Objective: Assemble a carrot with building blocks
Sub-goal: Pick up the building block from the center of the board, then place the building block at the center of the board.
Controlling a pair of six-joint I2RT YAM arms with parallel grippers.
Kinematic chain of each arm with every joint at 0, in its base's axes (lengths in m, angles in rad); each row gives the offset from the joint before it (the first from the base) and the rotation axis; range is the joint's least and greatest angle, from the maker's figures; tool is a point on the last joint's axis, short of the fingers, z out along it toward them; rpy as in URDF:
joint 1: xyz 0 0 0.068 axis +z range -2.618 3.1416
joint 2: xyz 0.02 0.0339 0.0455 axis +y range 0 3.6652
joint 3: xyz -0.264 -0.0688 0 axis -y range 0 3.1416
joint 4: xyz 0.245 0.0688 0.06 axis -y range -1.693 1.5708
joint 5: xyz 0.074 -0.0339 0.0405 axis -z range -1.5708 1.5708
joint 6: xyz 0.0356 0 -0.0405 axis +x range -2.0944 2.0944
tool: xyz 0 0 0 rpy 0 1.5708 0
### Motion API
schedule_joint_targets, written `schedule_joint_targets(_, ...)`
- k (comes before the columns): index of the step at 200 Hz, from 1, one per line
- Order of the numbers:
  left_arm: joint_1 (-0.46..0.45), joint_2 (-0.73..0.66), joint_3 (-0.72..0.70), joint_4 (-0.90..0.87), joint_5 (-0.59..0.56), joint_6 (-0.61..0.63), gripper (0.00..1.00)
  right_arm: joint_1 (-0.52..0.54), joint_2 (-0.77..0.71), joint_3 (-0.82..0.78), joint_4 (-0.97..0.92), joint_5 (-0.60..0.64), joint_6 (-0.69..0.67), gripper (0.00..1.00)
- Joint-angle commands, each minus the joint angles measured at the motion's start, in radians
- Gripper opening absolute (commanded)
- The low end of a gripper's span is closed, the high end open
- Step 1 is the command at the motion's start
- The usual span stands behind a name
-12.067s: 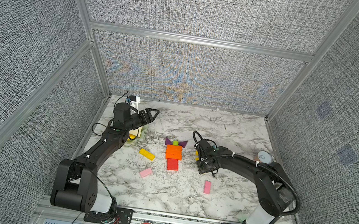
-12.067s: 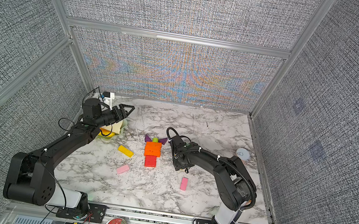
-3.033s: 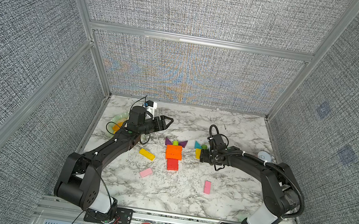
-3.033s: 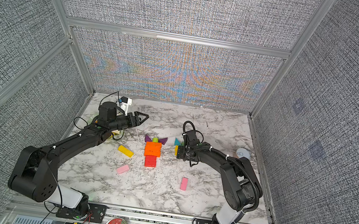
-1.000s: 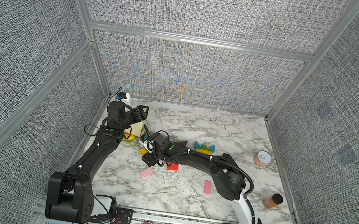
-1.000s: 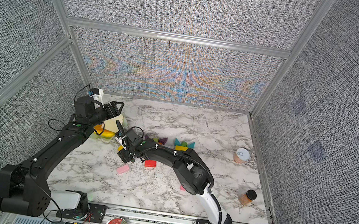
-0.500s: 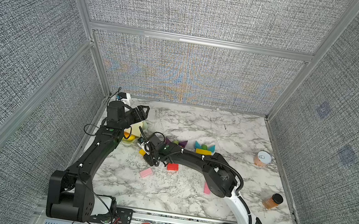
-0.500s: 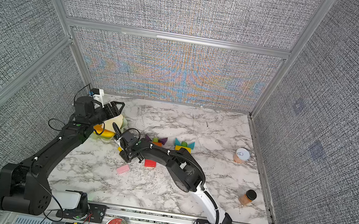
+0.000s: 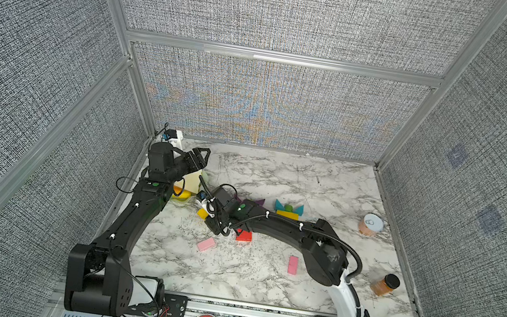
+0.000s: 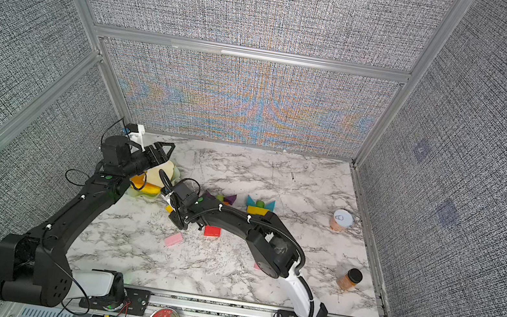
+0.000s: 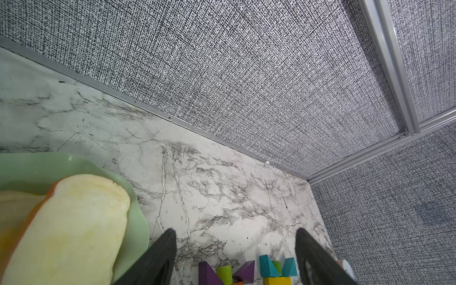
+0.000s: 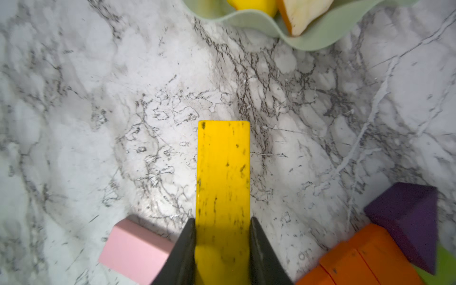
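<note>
Marble desk (image 9: 276, 176), toward its left edge: right hand (image 12: 222, 222) grips yellow bar (image 12: 223, 167) at one end, long axis running straight ahead, orange blocks (image 12: 357, 259) just beside; left hand (image 11: 235, 232) open, empty.

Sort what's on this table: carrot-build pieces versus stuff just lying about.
For the job: yellow bars, orange blocks, purple triangles, teal triangles, green stubs, red block, pink bars.
Lying about: bread slice, pale green plate, amber jar, small round tub.
</note>
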Motion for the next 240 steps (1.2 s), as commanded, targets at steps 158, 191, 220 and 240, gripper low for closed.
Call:
schedule_joint_targets(158,-0.008,0.047,-0.033,0.122,0.129,-0.099,0.77,-0.264,-0.594,-0.899,0.009,0.138,0.195,0.19)
schedule_joint_targets(191,-0.062,0.075,-0.04,0.143,0.147,-0.111,0.77,-0.287,-0.539,-0.885,0.034,0.142,0.183,0.21)
schedule_joint_targets(220,-0.119,0.097,-0.036,0.152,0.173,-0.124,0.77,-0.294,-0.54,-0.854,0.001,0.161,0.202,0.43)
schedule_joint_targets(240,-0.134,0.095,-0.043,0.17,0.182,-0.139,0.77,-0.295,-0.548,-0.848,-0.028,0.17,0.238,0.53)
